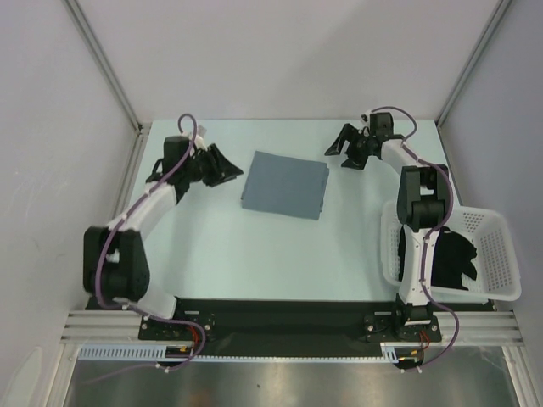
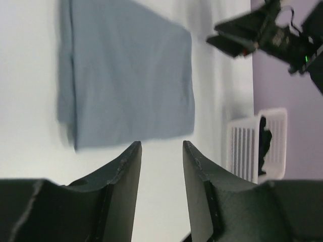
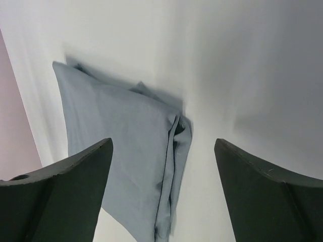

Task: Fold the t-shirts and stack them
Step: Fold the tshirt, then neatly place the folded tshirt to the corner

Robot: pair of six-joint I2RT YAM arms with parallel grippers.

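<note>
Right gripper (image 1: 344,151) spread and empty; left gripper (image 1: 225,165) parted, empty. Slate grey-blue cloth t-shirt (image 1: 285,184) lies folded; black cloth t-shirt (image 1: 454,259), apparently unfolded, sits in white plastic lattice basket (image 1: 502,246).

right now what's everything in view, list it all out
folded t-shirt: one, slate grey-blue, flat on the far middle of the table, between the two grippers
black t-shirt: one, black, bunched inside the basket
basket: one, white lattice plastic, near right corner of the table, beside the right arm
table: one, pale, walled on three sides
left arm: one, white and black, reaching to the shirt's left
right arm: one, white and black, reaching to the shirt's right
left gripper: one, black, open, holding nothing
right gripper: one, black, open wide, holding nothing
</note>
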